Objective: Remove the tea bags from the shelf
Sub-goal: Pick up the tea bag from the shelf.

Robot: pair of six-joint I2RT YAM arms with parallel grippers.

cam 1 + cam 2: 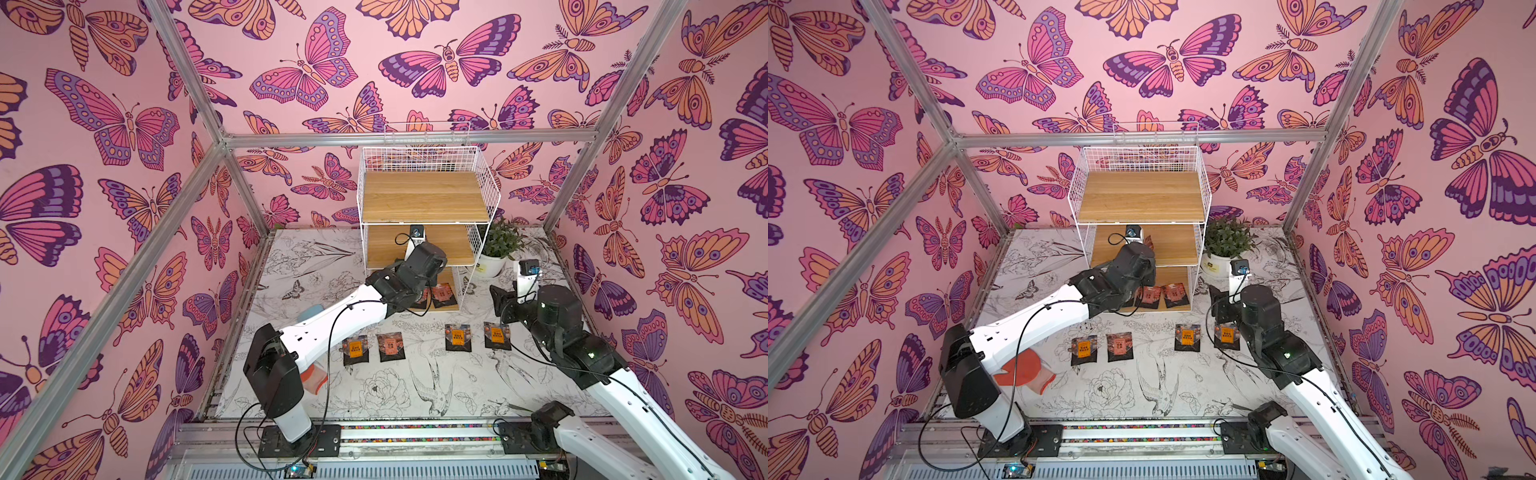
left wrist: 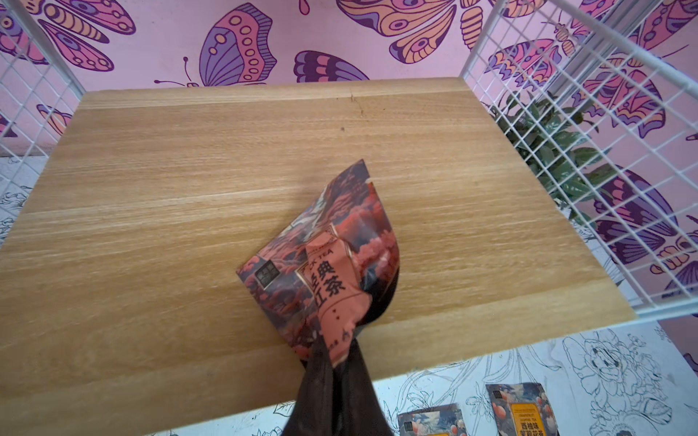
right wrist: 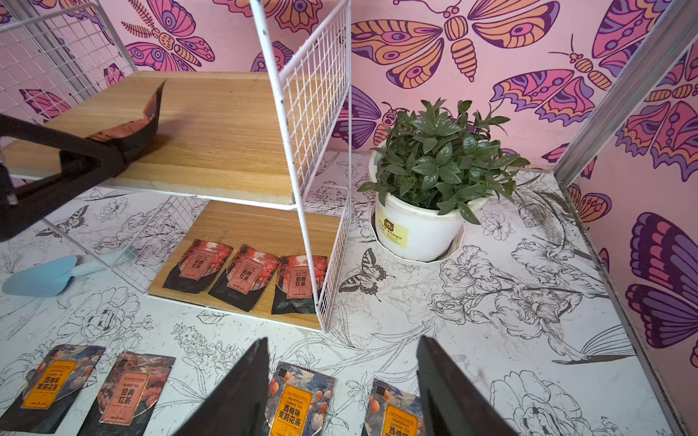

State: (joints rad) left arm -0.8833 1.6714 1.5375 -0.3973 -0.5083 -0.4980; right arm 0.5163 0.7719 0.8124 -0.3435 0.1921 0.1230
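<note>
Well, closest to us the worktop is white with black drawings of flowers and birds, and an orange glove lies on it by the left arm. A bit further in, four tea bags lie in a row on the worktop, so it looks like half the job is done. The right jaws hang part open well above the bags at the right end and hold nothing. Next comes the shelf. Three tea bags lie side by side on its bottom board. On the middle board the left jaws are squeezed tight on one corner of a reddish tea bag, which bends up off the wood. The top board is bare. So four bags must come out. Beside the shelf stands a plant pot, and pink butterfly walls close in the room
</note>
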